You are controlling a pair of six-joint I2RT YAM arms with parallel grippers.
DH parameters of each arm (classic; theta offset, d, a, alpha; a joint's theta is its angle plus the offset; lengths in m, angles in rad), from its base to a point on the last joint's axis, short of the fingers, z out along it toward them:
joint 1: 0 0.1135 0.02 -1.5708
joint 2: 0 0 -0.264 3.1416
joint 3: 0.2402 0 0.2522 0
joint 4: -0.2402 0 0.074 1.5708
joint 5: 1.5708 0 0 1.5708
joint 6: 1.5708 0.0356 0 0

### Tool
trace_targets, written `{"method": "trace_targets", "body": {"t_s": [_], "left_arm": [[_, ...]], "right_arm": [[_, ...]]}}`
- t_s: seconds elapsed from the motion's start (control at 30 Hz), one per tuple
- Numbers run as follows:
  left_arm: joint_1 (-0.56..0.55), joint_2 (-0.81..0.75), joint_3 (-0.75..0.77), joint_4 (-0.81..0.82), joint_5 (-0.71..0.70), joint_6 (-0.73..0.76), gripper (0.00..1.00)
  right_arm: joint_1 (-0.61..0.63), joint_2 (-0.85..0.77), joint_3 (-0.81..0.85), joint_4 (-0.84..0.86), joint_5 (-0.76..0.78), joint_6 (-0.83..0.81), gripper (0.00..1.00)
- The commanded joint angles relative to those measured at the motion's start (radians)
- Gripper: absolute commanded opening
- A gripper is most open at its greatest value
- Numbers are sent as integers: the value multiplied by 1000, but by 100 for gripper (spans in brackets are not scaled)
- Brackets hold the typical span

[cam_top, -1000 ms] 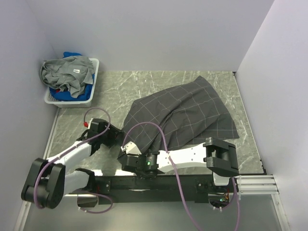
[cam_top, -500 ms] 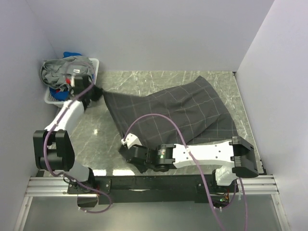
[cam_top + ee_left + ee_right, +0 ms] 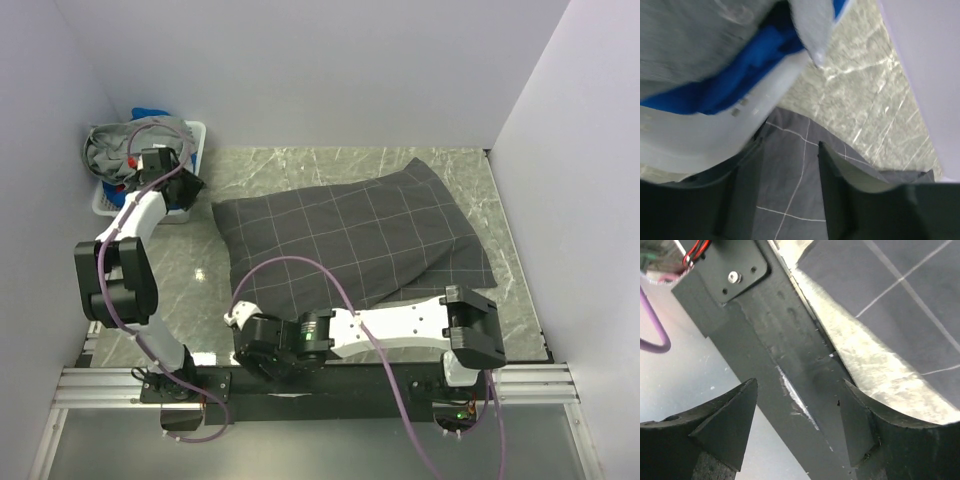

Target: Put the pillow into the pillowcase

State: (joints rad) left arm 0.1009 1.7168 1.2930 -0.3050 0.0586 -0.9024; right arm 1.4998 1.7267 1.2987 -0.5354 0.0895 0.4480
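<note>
The dark grey grid-patterned pillowcase [image 3: 350,235] lies spread out flat across the middle of the table. The pillow is hidden; no cream cloth shows in any view. My left gripper [image 3: 190,192] hovers at the pillowcase's far left corner, beside the basket. In the left wrist view it [image 3: 789,150] is open, and the pillowcase [image 3: 790,190] lies below between the parted fingers, ungripped. My right gripper [image 3: 238,318] is low at the near edge, just off the pillowcase's near left corner. It [image 3: 799,390] is open over the black base rail [image 3: 790,365], holding nothing.
A white basket [image 3: 197,150] of grey and blue clothes [image 3: 140,150] stands at the far left corner, close against my left gripper; it fills the upper left of the left wrist view. Pale walls enclose the marble table [image 3: 300,165] on three sides.
My left gripper pulled the pillowcase's corner left toward the basket, then let go. My right gripper opened and slid left along the near edge. The pillowcase now lies flatter and wider.
</note>
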Motion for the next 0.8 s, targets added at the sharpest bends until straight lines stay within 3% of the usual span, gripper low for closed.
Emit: {"method": "trace_targets", "body": {"t_s": [0.0, 0.2, 0.3, 0.33, 0.53, 0.57, 0.67, 0.7, 0.77], "left_arm": [[16, -86, -9, 26, 3, 34, 55], [8, -210, -138, 43, -3, 2, 67], [-47, -272, -204, 64, -2, 17, 71], [-94, -282, -213, 66, -9, 22, 72], [-419, -304, -236, 93, -89, 51, 81], [-458, -303, -248, 112, -97, 56, 81], [-614, -261, -219, 119, -161, 78, 83], [-654, -214, -204, 113, -189, 92, 83], [-757, -154, -137, 55, -262, 118, 83]], "right_arm": [[-62, -78, 8, -1, 129, 50, 73], [-238, -243, -145, 2, 246, 199, 78], [-433, -399, -281, 40, 257, 247, 79], [-555, -442, -317, 69, 236, 250, 80], [-942, -711, -501, 61, 214, 248, 91], [-1078, -770, -551, 67, 167, 242, 91], [-1277, -858, -634, 118, 60, 216, 93], [-1385, -865, -644, 129, -3, 209, 93], [-1472, -822, -639, 152, -54, 187, 94]]}}
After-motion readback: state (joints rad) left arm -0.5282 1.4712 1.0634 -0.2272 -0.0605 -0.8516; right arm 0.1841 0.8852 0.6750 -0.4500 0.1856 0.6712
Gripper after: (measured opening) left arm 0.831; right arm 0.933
